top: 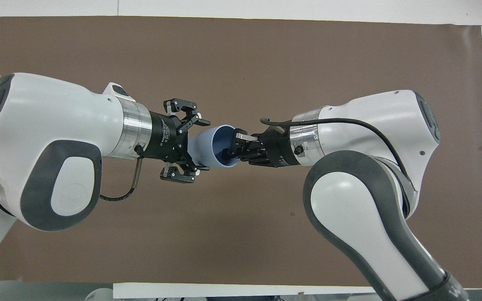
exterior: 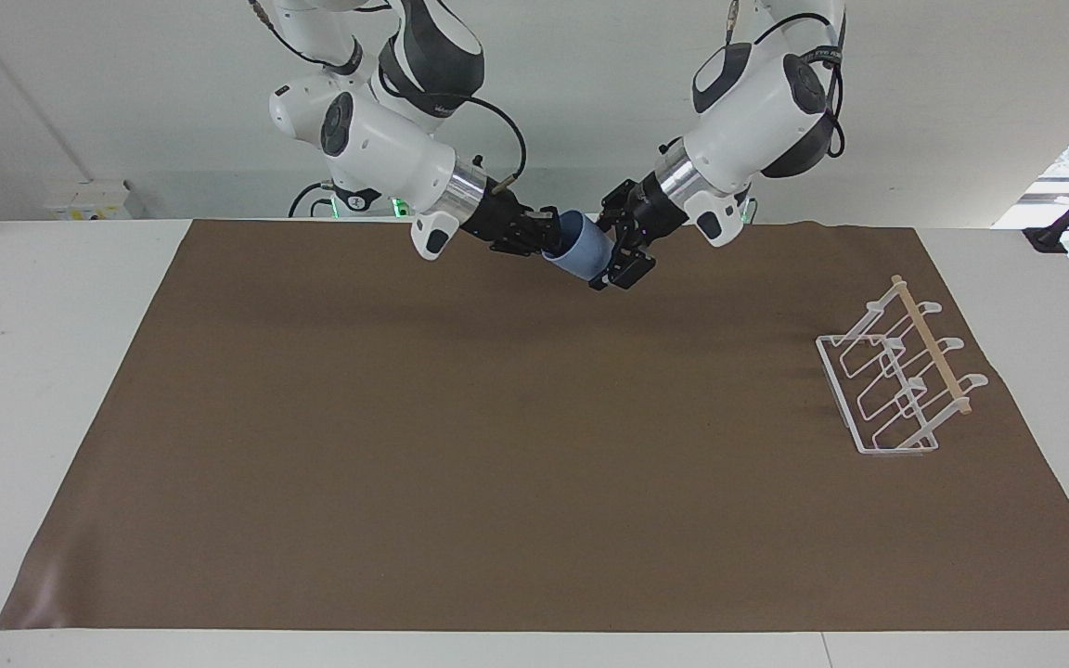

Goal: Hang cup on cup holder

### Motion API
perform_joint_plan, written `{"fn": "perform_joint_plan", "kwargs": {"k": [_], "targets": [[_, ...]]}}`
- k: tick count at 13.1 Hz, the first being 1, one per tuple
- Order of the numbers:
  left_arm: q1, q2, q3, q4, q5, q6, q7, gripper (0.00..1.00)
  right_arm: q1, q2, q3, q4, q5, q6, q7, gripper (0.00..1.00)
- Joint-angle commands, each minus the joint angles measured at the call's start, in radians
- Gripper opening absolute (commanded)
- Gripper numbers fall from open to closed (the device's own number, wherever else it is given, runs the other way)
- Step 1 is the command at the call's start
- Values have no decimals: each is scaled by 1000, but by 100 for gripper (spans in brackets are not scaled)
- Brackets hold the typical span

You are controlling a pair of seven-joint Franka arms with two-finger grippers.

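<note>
Only the cup holder [exterior: 898,378] is standing on the brown mat [exterior: 497,445], toward the left arm's end.

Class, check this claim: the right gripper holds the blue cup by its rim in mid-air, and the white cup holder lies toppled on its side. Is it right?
One error: the facing view shows the cup holder standing upright on its base, not toppled. The rest holds: the right gripper pinches the rim of the cup in mid-air.
</note>
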Motion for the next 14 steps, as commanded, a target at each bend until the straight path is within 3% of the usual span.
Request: {"fn": "perform_joint_plan", "kwargs": {"k": [1, 2, 6, 7, 8, 9, 14], "targets": [[2, -26, -3, -33, -15, 11, 46, 14, -1, -10, 2, -6, 18, 0, 17, 0], [-19, -26, -2, -38, -6, 32, 170, 0, -1, -10, 2, -6, 18, 0, 17, 0], [-24, -23, -3, -30, -10, 33, 152, 0, -3, -10, 2, -6, 18, 1, 19, 0], [-24, -23, -2, -30, -10, 33, 152, 0, -1, -10, 2, -6, 18, 0, 19, 6], [-24, -23, -2, -30, -9, 31, 152, 0, -1, -10, 2, -6, 18, 1, 17, 34], [-24, -23, -2, -29, -9, 31, 152, 0, 5, -12, 2, -6, 16, 6, 17, 97], [-9, -23, 4, -18, -4, 16, 142, 0, 2, -10, 0, -1, 16, -9, 22, 100]]}}
